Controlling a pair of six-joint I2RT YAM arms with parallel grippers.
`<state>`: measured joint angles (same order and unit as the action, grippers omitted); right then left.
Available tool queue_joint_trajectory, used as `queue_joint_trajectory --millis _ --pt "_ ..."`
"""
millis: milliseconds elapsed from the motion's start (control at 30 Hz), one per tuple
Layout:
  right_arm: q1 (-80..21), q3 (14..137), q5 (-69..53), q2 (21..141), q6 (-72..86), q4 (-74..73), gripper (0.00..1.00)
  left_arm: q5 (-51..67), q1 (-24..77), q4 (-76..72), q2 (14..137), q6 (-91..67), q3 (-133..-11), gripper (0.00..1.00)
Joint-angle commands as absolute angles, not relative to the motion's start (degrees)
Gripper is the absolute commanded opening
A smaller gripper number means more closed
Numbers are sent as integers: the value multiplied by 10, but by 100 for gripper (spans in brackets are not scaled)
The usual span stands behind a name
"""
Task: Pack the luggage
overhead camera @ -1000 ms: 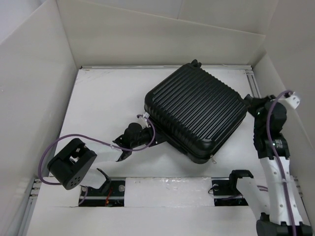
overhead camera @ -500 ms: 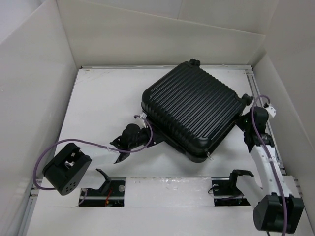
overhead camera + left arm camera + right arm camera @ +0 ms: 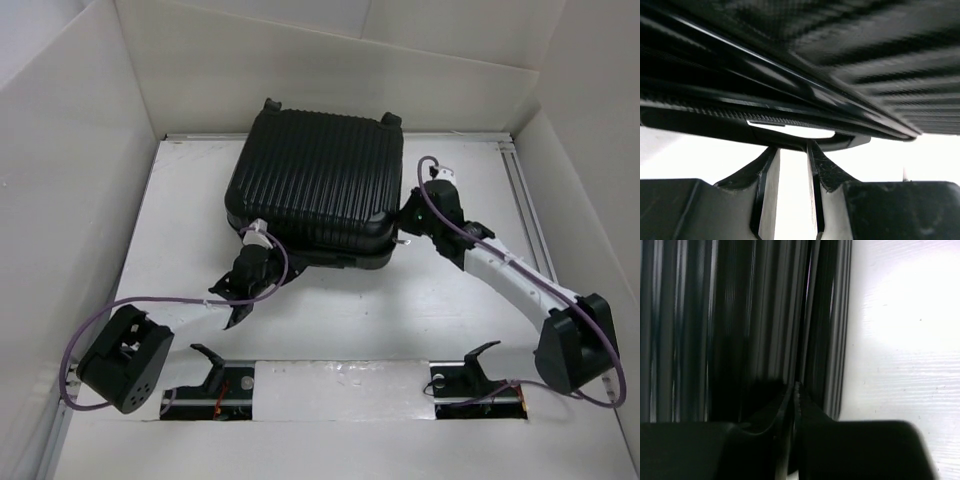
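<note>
The luggage [image 3: 315, 185] is a black ribbed hard-shell suitcase lying flat and closed at the back middle of the table, close to the rear wall. My left gripper [image 3: 268, 252] is at its near left edge. In the left wrist view the left gripper [image 3: 791, 147] has a narrow gap between its fingers, and the tips touch the thin black handle strip [image 3: 850, 142] under the shell [image 3: 840, 60]. My right gripper [image 3: 406, 216] is against the suitcase's right side. In the right wrist view the right gripper [image 3: 794, 386] is shut, with its tips at the seam of the ribbed shell [image 3: 740, 315].
White walls enclose the table on the left [image 3: 70, 200], back [image 3: 330, 70] and right [image 3: 590, 200]. A metal rail [image 3: 517, 170] runs along the right side. Two black hooks [image 3: 208, 358] [image 3: 480, 352] stand at slots in the front strip.
The suitcase has swung anticlockwise and slid left and back towards the rear wall. My right arm has swept left along with its side. My left gripper has moved a little left and back at its edge.
</note>
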<state>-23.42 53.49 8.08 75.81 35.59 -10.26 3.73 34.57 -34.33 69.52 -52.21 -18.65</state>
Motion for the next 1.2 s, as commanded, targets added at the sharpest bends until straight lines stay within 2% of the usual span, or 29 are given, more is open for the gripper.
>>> queue_joint_trajectory --millis 0,100,167,300,433,567,800,933,1000,1167 --pt "-255 522 60 689 356 -76 15 98 337 -404 667 -474 -218 0" --pt "-255 488 100 626 342 -111 38 98 337 -404 657 -474 -210 0" --pt "-255 474 93 560 331 -131 42 104 337 -399 650 -474 -205 0" --pt "-250 439 18 517 276 -131 42 91 337 -381 635 -461 -194 0" --pt "-244 460 -4 588 224 -147 38 80 337 -357 612 -455 -189 0" --pt "-204 489 -113 656 157 -127 37 73 337 -345 605 -455 -178 0" --pt "-137 494 -200 696 112 -81 49 68 337 -320 599 -444 -172 0" --pt "-118 510 -232 735 88 -76 51 62 337 -315 599 -444 -167 0" --pt "-112 525 -288 757 77 -76 54 62 337 -315 599 -444 -167 0" --pt "-112 545 -372 821 48 -76 54 73 337 -297 587 -444 -172 0"
